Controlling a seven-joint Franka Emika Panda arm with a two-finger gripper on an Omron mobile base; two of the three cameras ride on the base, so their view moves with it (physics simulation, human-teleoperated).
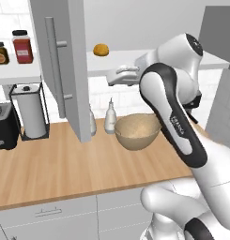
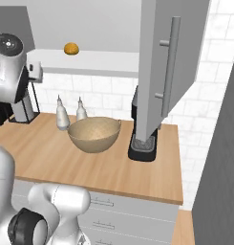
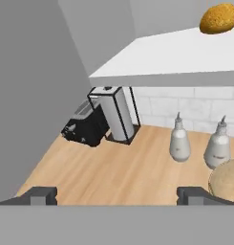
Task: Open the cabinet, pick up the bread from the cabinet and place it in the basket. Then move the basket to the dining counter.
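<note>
The cabinet stands open, its grey left door [image 1: 65,70] and right door [image 2: 168,67] swung out. The golden-brown bread [image 1: 101,49] [image 2: 71,48] [image 3: 218,18] lies on the white cabinet shelf [image 1: 121,60] [image 3: 185,52]. My gripper [image 1: 111,78] [image 3: 118,196] hangs open and empty just below the shelf's front edge, to the right of the left door and below the bread. The round tan basket [image 1: 137,130] [image 2: 94,134] [image 3: 228,182] sits on the wood worktop beneath. The dining counter is out of view.
Two white bottles [image 1: 110,117] [image 2: 62,115] [image 3: 179,141] stand behind the basket. A paper towel holder [image 1: 29,110] [image 3: 113,115] and a black toaster [image 1: 3,124] [image 3: 85,127] sit to the left. Jars [image 1: 22,46] occupy the left shelf. A black coffee machine [image 2: 143,139] stands under the right door.
</note>
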